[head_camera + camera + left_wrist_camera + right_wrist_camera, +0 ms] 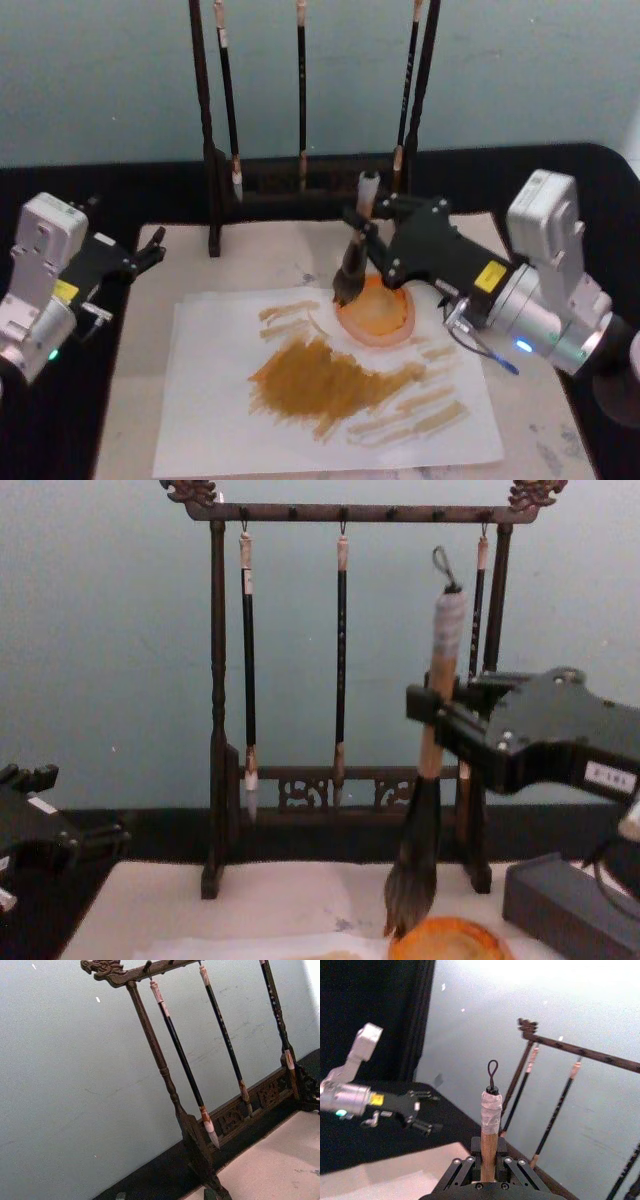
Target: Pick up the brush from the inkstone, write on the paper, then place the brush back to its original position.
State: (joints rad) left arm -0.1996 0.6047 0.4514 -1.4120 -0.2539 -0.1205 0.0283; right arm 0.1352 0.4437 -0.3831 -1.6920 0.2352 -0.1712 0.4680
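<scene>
My right gripper (pixel 362 225) is shut on the tan handle of the thick brush (pixel 355 262), holding it upright. Its dark bristles (pixel 410 885) hang just above the left rim of the orange inkstone (pixel 378 312). In the chest view the right gripper (pixel 432 712) clamps the brush (pixel 432 760) below its white-wrapped end, with the inkstone (pixel 447 942) under the tip. The right wrist view shows the brush's (pixel 490 1125) handle and black loop rising between the fingers. The paper (pixel 210 400) carries ochre strokes. My left gripper (pixel 152 248) rests open at the mat's left edge.
A dark wooden rack (pixel 300 185) with thin black-handled brushes (pixel 248 660) stands close behind the inkstone. The paper lies on an off-white mat (pixel 135 340) over black cloth. A grey block (pixel 560 900) sits at the right in the chest view.
</scene>
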